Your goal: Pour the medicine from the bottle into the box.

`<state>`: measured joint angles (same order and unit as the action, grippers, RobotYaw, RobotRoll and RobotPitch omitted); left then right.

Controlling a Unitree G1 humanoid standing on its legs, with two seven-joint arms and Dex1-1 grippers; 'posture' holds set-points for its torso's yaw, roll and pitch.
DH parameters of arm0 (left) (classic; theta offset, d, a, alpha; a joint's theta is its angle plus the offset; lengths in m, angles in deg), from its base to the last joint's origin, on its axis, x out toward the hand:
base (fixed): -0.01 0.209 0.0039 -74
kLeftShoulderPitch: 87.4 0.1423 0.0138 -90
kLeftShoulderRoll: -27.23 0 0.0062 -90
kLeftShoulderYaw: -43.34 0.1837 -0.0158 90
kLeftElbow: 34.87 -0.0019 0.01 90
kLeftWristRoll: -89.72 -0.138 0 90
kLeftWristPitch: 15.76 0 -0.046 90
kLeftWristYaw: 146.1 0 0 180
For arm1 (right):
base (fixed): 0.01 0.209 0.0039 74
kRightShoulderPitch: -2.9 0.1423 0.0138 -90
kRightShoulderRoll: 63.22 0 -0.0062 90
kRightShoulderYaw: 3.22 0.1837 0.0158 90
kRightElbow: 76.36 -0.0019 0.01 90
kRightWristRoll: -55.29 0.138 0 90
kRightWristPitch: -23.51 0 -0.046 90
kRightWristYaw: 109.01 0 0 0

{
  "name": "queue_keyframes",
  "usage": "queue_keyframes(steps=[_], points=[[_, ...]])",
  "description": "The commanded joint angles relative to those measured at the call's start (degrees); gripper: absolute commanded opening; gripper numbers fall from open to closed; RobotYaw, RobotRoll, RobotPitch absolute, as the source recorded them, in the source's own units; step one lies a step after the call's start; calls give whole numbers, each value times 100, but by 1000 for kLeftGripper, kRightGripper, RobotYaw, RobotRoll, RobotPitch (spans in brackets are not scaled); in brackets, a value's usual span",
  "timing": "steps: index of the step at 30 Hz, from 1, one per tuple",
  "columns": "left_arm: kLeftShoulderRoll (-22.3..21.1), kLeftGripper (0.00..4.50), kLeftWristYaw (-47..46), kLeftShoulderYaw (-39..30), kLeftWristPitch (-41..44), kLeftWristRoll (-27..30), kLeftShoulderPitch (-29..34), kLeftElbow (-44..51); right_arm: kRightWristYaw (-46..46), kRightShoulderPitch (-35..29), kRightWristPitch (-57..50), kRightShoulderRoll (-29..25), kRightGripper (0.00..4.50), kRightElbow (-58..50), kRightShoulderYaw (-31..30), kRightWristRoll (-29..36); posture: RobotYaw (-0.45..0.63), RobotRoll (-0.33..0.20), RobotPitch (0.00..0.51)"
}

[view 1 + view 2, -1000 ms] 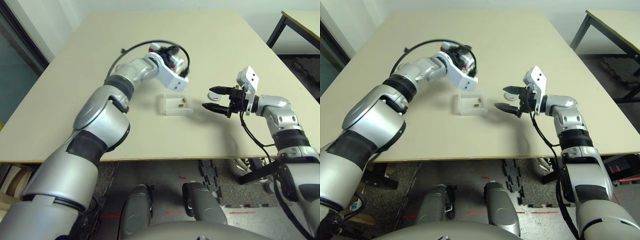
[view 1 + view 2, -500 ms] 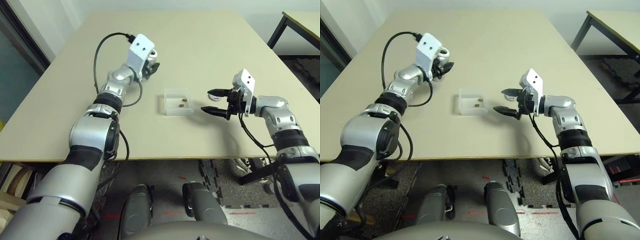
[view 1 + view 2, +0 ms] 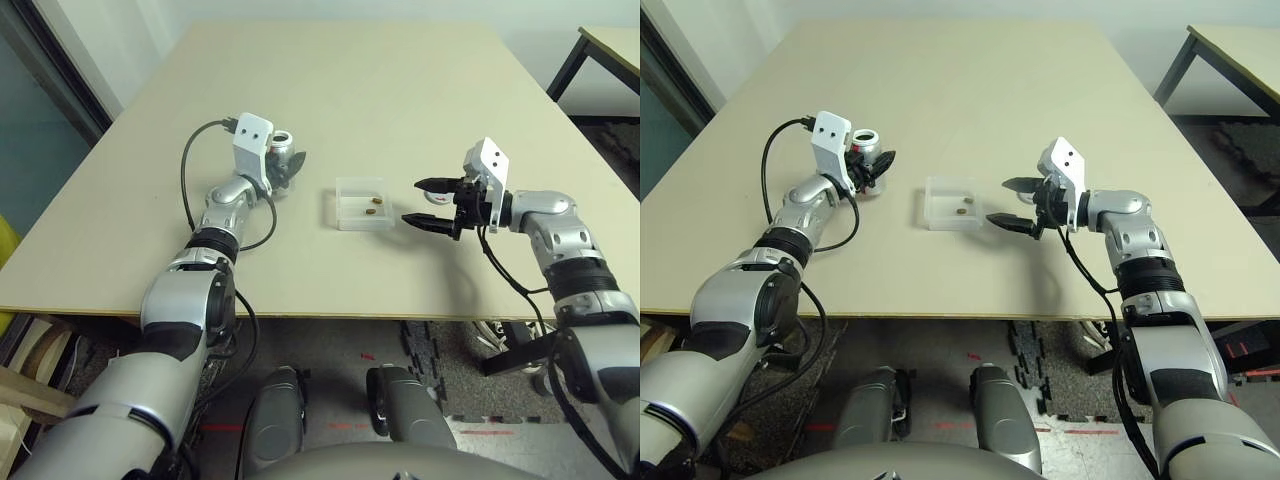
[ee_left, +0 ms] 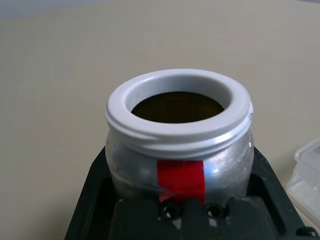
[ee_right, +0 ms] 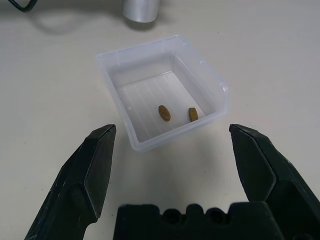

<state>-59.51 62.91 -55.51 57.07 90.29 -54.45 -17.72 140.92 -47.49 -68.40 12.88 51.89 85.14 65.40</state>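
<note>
Standing upright, mouth up, bottle (image 3: 283, 160) sits clenched in left gripper (image 3: 290, 172), well left of box (image 3: 362, 203); pills (image 5: 164, 113) already in box; right gripper (image 3: 428, 203) spread wide, empty, beside box.

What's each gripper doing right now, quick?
Left gripper: shut on the bottle, held upright with its mouth open.
Right gripper: open, holding nothing, just beside the box.
</note>
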Motion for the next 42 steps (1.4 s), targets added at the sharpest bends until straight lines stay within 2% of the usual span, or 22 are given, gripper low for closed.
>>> queue_keyframes(steps=[1, 20, 25, 35, 42], points=[[41, 2614, -74, 123, -187, -129, 145, -45, 21, -39, -38, -63, 4500, -121, -34, -15, -185, 0, 92], [53, 2614, -376, 98, -147, -94, 411, -100, -46, -8, -44, -57, 4500, -140, -51, -36, -186, 0, 98], [64, 4374, -386, 83, -142, -65, 497, -79, -69, 6, -35, -32, 4500, -130, -59, -41, -184, 0, 102], [82, 4447, -313, 11, -161, 46, 640, 30, -103, 43, 0, 27, 4500, -69, -85, -59, -177, 0, 107], [51, 4447, -12, -24, -282, 212, 1041, 251, -132, 90, 49, 69, 4500, 32, -84, -74, -175, 0, 108]])
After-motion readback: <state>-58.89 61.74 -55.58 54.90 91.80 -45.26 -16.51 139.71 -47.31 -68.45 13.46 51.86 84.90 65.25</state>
